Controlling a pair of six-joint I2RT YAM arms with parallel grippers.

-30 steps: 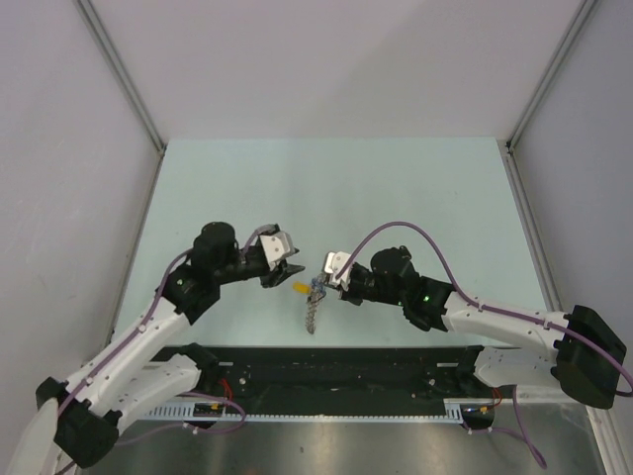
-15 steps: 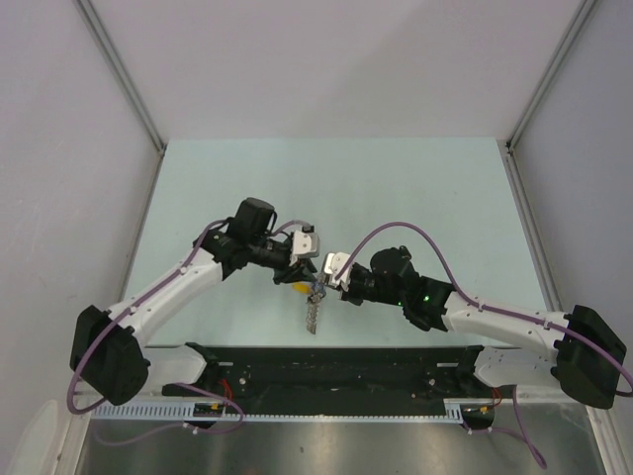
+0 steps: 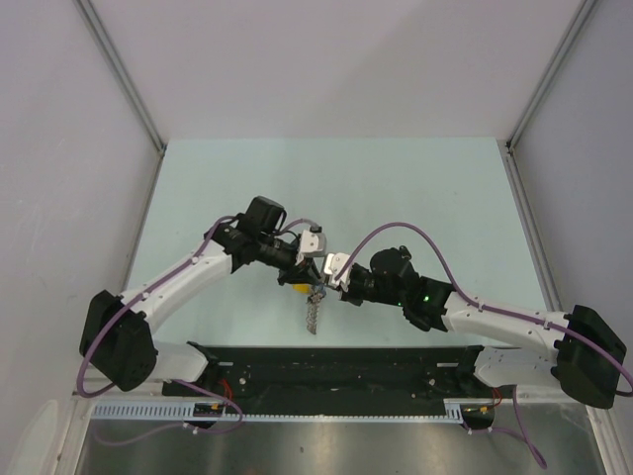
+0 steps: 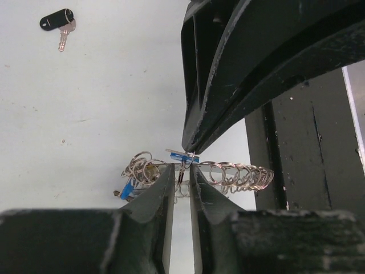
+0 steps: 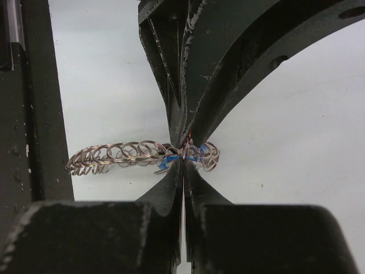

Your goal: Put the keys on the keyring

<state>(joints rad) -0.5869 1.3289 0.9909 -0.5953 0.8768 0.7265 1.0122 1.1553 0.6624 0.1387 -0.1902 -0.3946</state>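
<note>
The keyring is a chain of small silver split rings [image 3: 313, 315], hanging from where the two grippers meet. My right gripper [image 3: 319, 286] is shut on one ring near the chain's top [image 5: 183, 162], next to a blue key [image 5: 165, 164]. My left gripper [image 3: 308, 278] faces it, jaws a narrow gap apart with a ring [image 4: 181, 171] edge-on between them, not touching it. Blue keys [image 4: 126, 190] hang on the chain [image 4: 239, 176]. A yellow key [image 3: 297, 288] shows beside the grippers. A black key [image 4: 57, 20] lies loose on the table.
A black rail [image 3: 336, 366] runs along the near table edge, just below the hanging chain; it also shows in the left wrist view [image 4: 308, 142] and the right wrist view [image 5: 28, 114]. White walls with metal posts [image 3: 119, 69] enclose the pale table [image 3: 415, 188].
My left arm has swung in from the left and brought its gripper up to the keyring, opposite the right gripper. The right arm and the chain have stayed put.
</note>
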